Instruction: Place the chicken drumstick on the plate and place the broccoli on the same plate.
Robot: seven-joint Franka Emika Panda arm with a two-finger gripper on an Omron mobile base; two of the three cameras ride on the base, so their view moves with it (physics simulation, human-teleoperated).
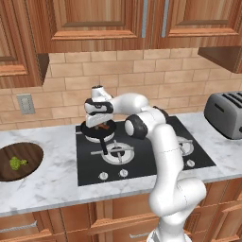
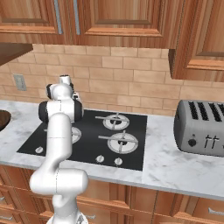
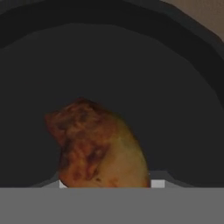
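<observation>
The chicken drumstick [image 3: 100, 148], orange-brown and lumpy, lies in a black frying pan [image 1: 97, 131] on the stove's back left burner. My gripper [image 1: 100, 125] reaches straight down into the pan. In the hand view the gripper [image 3: 109, 183] has its two tips pressed against either side of the drumstick, shut on it. The broccoli [image 1: 18, 163], a small yellowish-green floret, rests on a dark round wooden board [image 1: 28, 153] at the counter's left end. The plate is out of view.
A black stovetop [image 1: 142, 156] with several burners and front knobs fills the middle of the marble counter. A silver toaster [image 1: 227, 113] stands at the right. Wooden cabinets hang overhead, above a brick wall with a socket [image 1: 25, 103].
</observation>
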